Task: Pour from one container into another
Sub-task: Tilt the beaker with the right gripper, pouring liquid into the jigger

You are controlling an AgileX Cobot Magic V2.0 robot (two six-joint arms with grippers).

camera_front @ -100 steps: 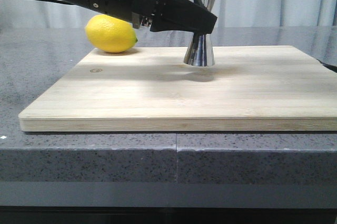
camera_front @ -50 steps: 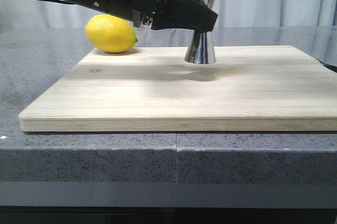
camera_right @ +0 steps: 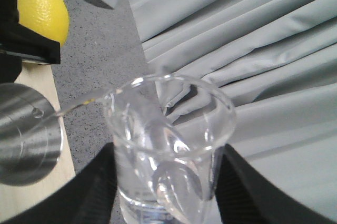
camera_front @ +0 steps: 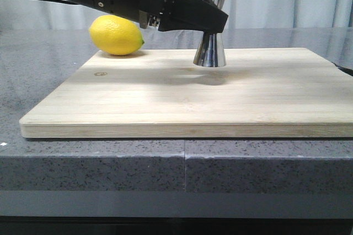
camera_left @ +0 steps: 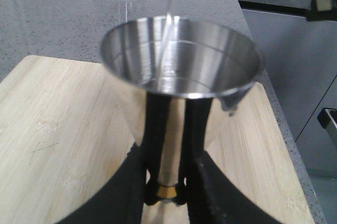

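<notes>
Tall shiny steel hourglass jigger is held upright just above the pale bamboo board, long axis vertical, left gripper jaws clenched at its gold waist. Small clear glass beaker, grasped in right gripper jaws, tilts lip toward the jigger's smooth mouth, thin stream falling.

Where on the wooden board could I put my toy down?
The whole near half of the board is bare, and its right side past the steel jigger. It is crowded at the back, where the lemon, jigger and left gripper are.
</notes>
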